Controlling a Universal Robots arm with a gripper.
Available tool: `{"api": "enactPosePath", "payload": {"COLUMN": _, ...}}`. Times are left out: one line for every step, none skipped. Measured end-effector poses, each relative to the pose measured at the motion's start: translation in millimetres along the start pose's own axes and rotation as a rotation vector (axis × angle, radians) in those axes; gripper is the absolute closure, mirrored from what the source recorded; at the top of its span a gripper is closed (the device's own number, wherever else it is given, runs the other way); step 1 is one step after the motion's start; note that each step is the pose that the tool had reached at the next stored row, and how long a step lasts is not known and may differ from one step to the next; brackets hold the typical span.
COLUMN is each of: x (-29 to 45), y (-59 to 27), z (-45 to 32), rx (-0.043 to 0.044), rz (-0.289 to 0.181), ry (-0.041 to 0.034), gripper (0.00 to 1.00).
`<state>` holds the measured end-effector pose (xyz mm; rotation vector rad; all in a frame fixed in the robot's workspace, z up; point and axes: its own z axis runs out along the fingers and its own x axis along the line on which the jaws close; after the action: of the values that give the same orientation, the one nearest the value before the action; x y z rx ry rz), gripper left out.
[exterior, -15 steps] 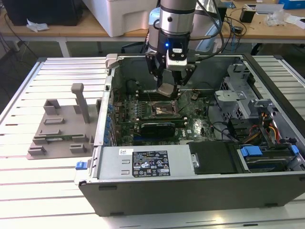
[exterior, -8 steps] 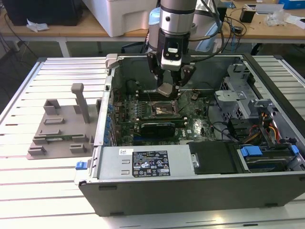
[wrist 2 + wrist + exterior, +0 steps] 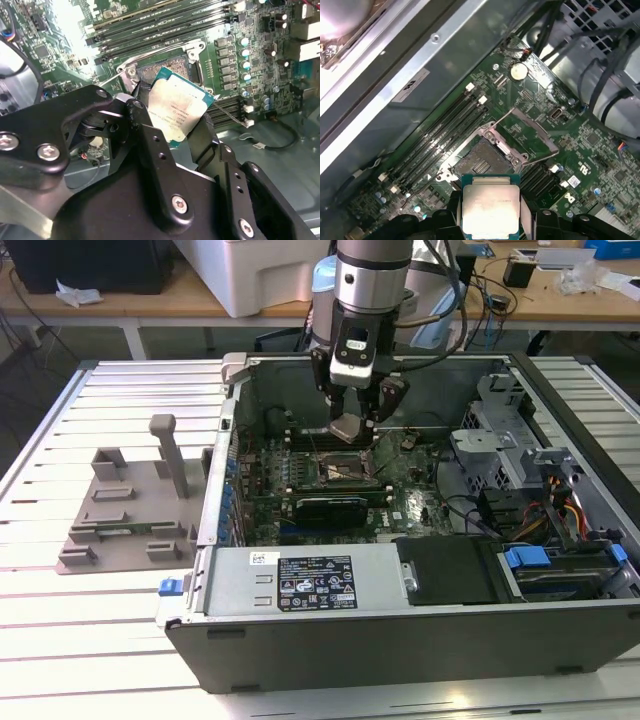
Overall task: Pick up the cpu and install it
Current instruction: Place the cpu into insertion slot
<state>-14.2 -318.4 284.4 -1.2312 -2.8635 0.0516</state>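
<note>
Black two-finger end effector [image 3: 353,418] clamped on cpu [image 3: 490,207]: small flat square chip, silver-grey metal top, thin green rim. Chip suspended just above open dark square socket with metal frame [image 3: 481,161], not seated. Socket on green motherboard [image 3: 590,135] inside open dark grey computer case [image 3: 400,640] on white slatted table [image 3: 100,640].

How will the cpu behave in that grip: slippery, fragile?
Probably stiff: the cpu looks flat and unbent between the fingers of the gripper. Likely slippery: smooth shiny metal top, seemingly held by its thin edges. Possibly fragile, so a drop onto the open socket beneath it could hurt.
</note>
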Motion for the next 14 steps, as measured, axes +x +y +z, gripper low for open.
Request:
{"api": "enactPosePath", "payload": {"x": 0.0, "y": 0.1, "z": 0.1, "rx": 0.0028, "rz": 0.016, "ry": -0.0025, "gripper": 0.45}}
{"api": "enactPosePath", "payload": {"x": 0.0, "y": 0.1, "z": 0.1, "rx": 0.0037, "rz": 0.020, "ry": -0.0034, "gripper": 0.45}}
{"api": "enactPosePath", "payload": {"x": 0.0, "y": 0.0, "z": 0.1, "rx": 0.0045, "rz": 0.024, "ry": -0.0041, "gripper": 0.45}}
{"api": "enactPosePath", "payload": {"x": 0.0, "y": 0.0, "z": 0.1, "rx": 0.0047, "rz": 0.032, "ry": -0.0041, "gripper": 0.45}}
{"api": "enactPosePath", "payload": {"x": 0.1, "y": 0.0, "z": 0.2, "rx": 0.0047, "rz": 0.035, "ry": -0.0039, "gripper": 0.45}}
{"api": "enactPosePath", "payload": {"x": 0.1, "y": 0.1, "z": 0.2, "rx": 0.0047, "rz": 0.039, "ry": -0.0038, "gripper": 0.45}}
{"api": "enactPosePath", "payload": {"x": 0.1, "y": 0.1, "z": 0.2, "rx": 0.0050, "rz": 0.041, "ry": -0.0039, "gripper": 0.45}}
{"api": "enactPosePath", "payload": {"x": 0.1, "y": 0.1, "z": 0.3, "rx": 0.0053, "rz": 0.042, "ry": -0.0045, "gripper": 0.45}}
{"api": "enactPosePath", "payload": {"x": 0.0, "y": 0.1, "z": 0.3, "rx": 0.0057, "rz": 0.044, "ry": -0.0049, "gripper": 0.45}}
{"api": "enactPosePath", "payload": {"x": 0.0, "y": 0.1, "z": 0.3, "rx": 0.0062, "rz": 0.045, "ry": -0.0054, "gripper": 0.45}}
{"api": "enactPosePath", "payload": {"x": 0.0, "y": 0.1, "z": 0.2, "rx": 0.0066, "rz": 0.047, "ry": -0.0057, "gripper": 0.45}}
{"api": "enactPosePath", "payload": {"x": 0.0, "y": 0.1, "z": 0.2, "rx": 0.0072, "rz": 0.050, "ry": -0.0063, "gripper": 0.45}}
{"api": "enactPosePath", "payload": {"x": 0.0, "y": 0.1, "z": 0.2, "rx": 0.0075, "rz": 0.052, "ry": -0.0065, "gripper": 0.45}}
{"api": "enactPosePath", "payload": {"x": 0.1, "y": 0.1, "z": 0.2, "rx": 0.0077, "rz": 0.056, "ry": -0.0066, "gripper": 0.45}}
